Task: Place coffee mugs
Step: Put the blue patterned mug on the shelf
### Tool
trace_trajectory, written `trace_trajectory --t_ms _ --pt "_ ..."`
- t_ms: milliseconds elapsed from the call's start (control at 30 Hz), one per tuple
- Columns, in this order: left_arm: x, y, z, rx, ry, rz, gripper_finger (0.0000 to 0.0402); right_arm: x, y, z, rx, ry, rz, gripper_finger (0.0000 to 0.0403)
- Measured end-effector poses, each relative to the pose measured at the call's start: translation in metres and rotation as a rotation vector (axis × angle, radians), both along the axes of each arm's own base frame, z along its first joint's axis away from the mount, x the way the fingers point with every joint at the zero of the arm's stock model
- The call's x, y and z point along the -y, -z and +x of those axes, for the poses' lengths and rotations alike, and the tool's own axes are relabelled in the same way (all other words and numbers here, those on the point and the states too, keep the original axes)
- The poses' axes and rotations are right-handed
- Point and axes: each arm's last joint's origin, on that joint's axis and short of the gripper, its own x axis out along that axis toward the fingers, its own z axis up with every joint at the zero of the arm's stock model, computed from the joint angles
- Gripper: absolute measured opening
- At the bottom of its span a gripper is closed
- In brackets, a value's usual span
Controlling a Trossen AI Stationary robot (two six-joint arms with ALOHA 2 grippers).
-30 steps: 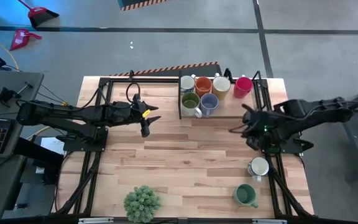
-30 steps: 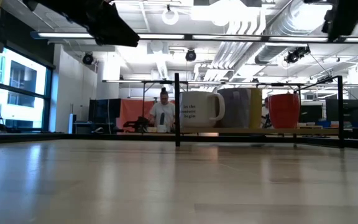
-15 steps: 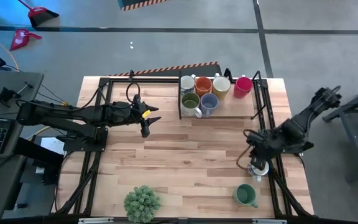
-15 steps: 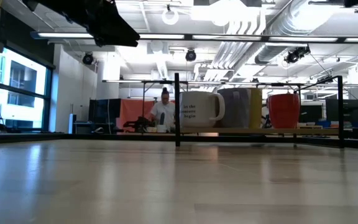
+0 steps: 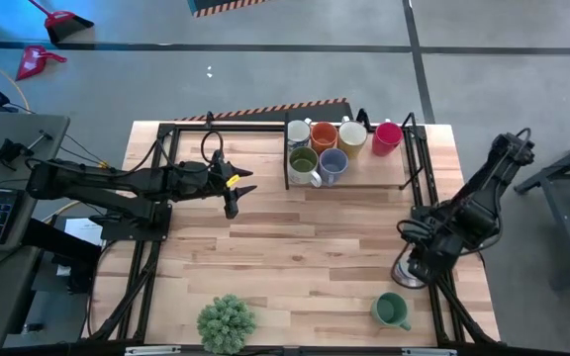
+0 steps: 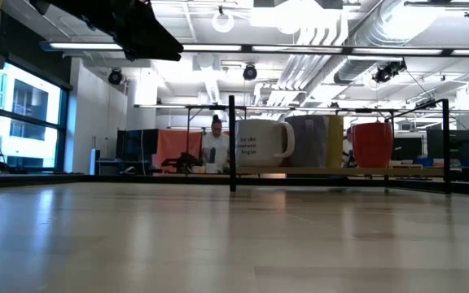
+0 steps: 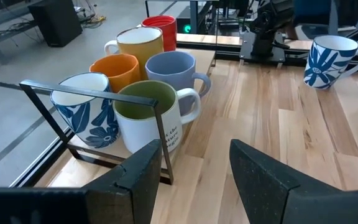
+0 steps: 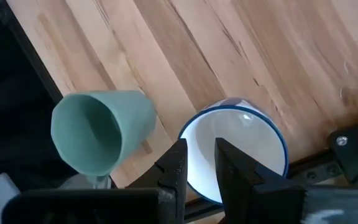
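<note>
Six mugs (image 5: 336, 148) stand upright in a black-framed tray at the table's far edge; the left wrist view shows white-blue, orange, cream, red, blue-grey and olive-lined ones (image 7: 146, 115). A white mug with a blue rim (image 8: 238, 149) stands near the right edge, and a green mug (image 5: 391, 311) lies nearer the front. My right gripper (image 8: 199, 167) points down over the white mug's rim with a narrow gap between its fingers, one finger (image 8: 229, 165) over the mug's inside. My left gripper (image 5: 236, 193) hovers open, left of the tray. My right gripper comes at the white mug from above, pointing down, at the rim's edge (image 8: 184, 134). One finger hides the rim there, so I cannot tell whether it touches the mug. The mug stands on the table.
A bushy potted plant (image 5: 227, 322) stands at the near edge, left of centre. Black frame rails (image 5: 151, 247) run along both sides of the table. The tray's upright bars (image 7: 160, 134) stand close in front of my left gripper. Bare wood lies between tray and plant.
My right gripper has swung from beside the tray toward the table's near edge, tipped to point down, and dropped over the white mug.
</note>
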Motion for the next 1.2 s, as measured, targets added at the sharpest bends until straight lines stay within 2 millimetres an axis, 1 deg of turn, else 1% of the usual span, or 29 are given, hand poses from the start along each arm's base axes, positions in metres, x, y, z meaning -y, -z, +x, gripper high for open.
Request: trace_trajectory --t_ms 133,233,433,567,700,800,1000,1200 --pt "0.0 0.0 0.0 0.0 0.0 0.0 0.018 -0.002 0.0 0.0 0.014 -0.006 -0.011 0.0058" --pt "0.0 0.0 0.0 0.0 0.0 0.0 0.018 -0.006 0.004 0.003 0.009 -0.005 -0.022 0.0058" --pt "0.0 0.0 0.0 0.001 -0.014 0.008 0.018 -0.02 0.021 0.01 -0.113 -0.047 -0.031 0.0058" --pt "0.0 -0.001 0.0 0.006 -0.017 0.006 0.018 -0.024 0.027 0.014 -0.133 -0.079 -0.068 0.0058" --pt "-0.001 -0.001 0.0 0.009 -0.017 0.006 0.018 -0.025 0.032 0.015 -0.159 -0.074 -0.111 0.0058" --pt "-0.001 -0.001 0.0 0.009 -0.018 0.006 0.018 -0.026 0.033 0.018 -0.142 -0.063 -0.129 0.0058" --pt "-0.001 -0.001 0.0 0.009 -0.019 0.007 0.018 -0.031 0.032 0.024 -0.093 -0.054 -0.056 0.0058" --pt "-0.001 -0.001 0.0 0.008 -0.019 0.007 0.018 -0.032 0.032 0.025 -0.105 0.004 -0.035 0.0058"
